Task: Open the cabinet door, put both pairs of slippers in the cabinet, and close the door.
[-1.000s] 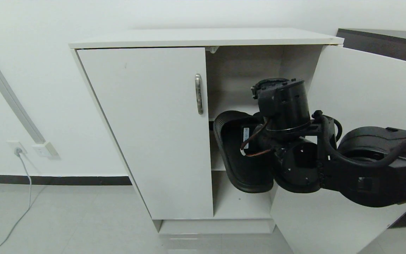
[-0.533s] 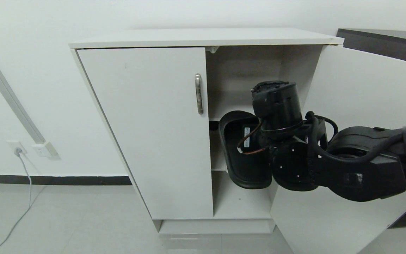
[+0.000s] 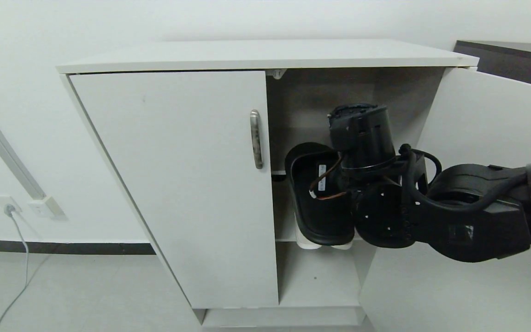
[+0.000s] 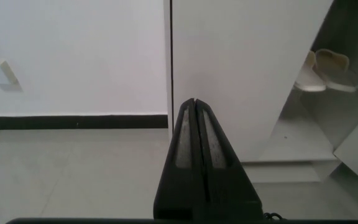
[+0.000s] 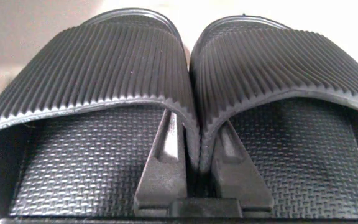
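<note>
The white cabinet (image 3: 265, 53) has its left door (image 3: 173, 184) closed and its right door (image 3: 491, 138) swung open. My right gripper (image 5: 194, 146) is shut on a pair of black slippers (image 5: 185, 68), pinching their two adjoining inner strap edges. In the head view the black slippers (image 3: 321, 203) hang toe-up in the open half, at the middle shelf's height. A pale pair of slippers (image 4: 325, 68) lies on that shelf, its tips (image 3: 309, 243) peeking out below the black pair. My left gripper (image 4: 194, 109) is shut and empty, low before the closed door.
The closed door's metal handle (image 3: 256, 138) is just left of the black slippers. The open door stands close beside my right arm (image 3: 454, 216). A wall socket with a cable (image 3: 9, 210) is at far left, and dark furniture (image 3: 510, 57) behind the open door.
My right arm carried the black slippers a little deeper into the cabinet opening. The head camera then shifted, so the cabinet looks nearer and the pale slippers' tips came into sight.
</note>
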You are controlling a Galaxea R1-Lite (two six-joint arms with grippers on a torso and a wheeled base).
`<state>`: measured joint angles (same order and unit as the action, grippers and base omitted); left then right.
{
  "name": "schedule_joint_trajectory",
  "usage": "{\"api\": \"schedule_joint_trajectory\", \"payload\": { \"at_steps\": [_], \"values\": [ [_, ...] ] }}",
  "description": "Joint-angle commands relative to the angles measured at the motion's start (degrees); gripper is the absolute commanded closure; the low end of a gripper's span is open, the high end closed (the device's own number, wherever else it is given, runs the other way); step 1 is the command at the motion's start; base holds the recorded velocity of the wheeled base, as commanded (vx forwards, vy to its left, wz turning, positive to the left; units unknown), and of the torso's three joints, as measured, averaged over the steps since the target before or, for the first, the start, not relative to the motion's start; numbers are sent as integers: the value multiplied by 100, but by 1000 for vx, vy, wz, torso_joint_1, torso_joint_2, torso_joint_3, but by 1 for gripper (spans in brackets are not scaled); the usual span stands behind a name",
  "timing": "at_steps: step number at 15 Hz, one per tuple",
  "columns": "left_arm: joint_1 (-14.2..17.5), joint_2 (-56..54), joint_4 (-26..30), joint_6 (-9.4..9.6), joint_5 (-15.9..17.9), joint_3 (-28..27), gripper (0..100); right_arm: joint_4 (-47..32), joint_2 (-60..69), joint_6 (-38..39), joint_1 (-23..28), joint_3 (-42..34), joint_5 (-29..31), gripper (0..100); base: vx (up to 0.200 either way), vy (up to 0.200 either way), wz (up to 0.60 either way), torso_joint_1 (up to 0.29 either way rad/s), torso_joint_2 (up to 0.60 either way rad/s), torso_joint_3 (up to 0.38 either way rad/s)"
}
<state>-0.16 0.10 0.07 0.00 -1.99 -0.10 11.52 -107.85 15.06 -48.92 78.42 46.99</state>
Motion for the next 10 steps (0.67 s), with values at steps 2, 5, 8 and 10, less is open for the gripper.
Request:
{"api": "schedule_joint_trajectory", "payload": {
  "at_steps": [2,5,8,10],
  "values": [
    [-2,-1,1,0,-3,1,100,-1,-69,-3,32,33,3,100,0,0,0,0,0,0],
    [-2,-1,1,0,-3,1,100,-1,-113,-55,58,94,-24,100,0,0,0,0,0,0],
    [-2,-1,1,0,-3,1,100,35,-421,-205,269,446,-138,100,0,0,0,0,0,0],
    [-2,-1,1,0,-3,1,100,35,-764,-205,427,815,-156,100,0,0,0,0,0,0]
  ]
}}
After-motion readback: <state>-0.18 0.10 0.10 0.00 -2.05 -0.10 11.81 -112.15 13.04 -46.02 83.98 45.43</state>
